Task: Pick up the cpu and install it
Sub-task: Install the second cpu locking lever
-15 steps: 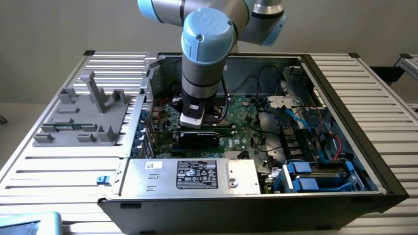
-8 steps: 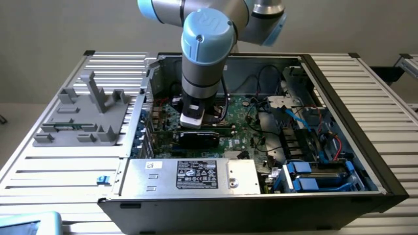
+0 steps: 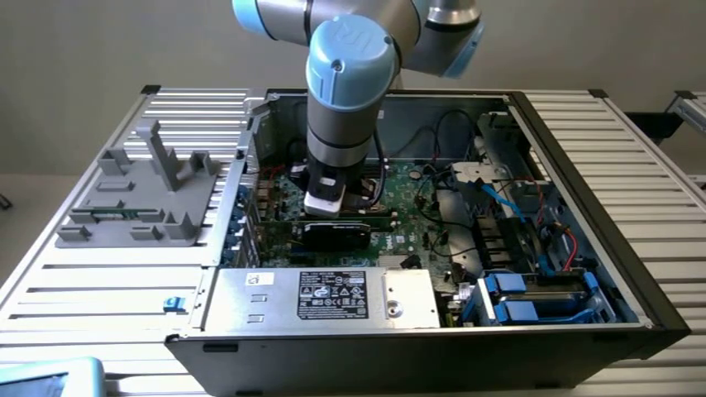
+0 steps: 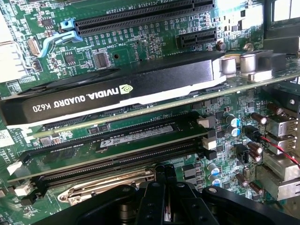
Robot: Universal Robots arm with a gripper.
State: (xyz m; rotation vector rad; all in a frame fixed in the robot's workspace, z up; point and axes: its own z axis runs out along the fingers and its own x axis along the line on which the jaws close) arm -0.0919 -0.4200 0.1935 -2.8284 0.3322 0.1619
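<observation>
Pincer: your pincer (image 4: 165, 197) sits low over the motherboard (image 4: 140, 42) inside the open computer case (image 3: 574, 149); its black jaws are drawn fully together, and nothing is pinched between them.
Arm: your arm (image 3: 347, 99) reaches straight down into the case from above.
Cpu: you cannot make out the cpu in either view, so its place is not told here.
Just under the pincer: a silvery metal bracket (image 4: 108, 183) lies on the board, touching or nearly touching the jaw tips.
Beyond the pincer: two long memory slots (image 4: 122, 154), then a black graphics card (image 4: 112, 91) marked NVIDIA Quadro K620.
Near side of case: a silver box with a black label (image 3: 331, 296).
Bench: the case stands on your slatted metal bench (image 3: 99, 289), with a grey fixture (image 3: 144, 194) beside it.
</observation>
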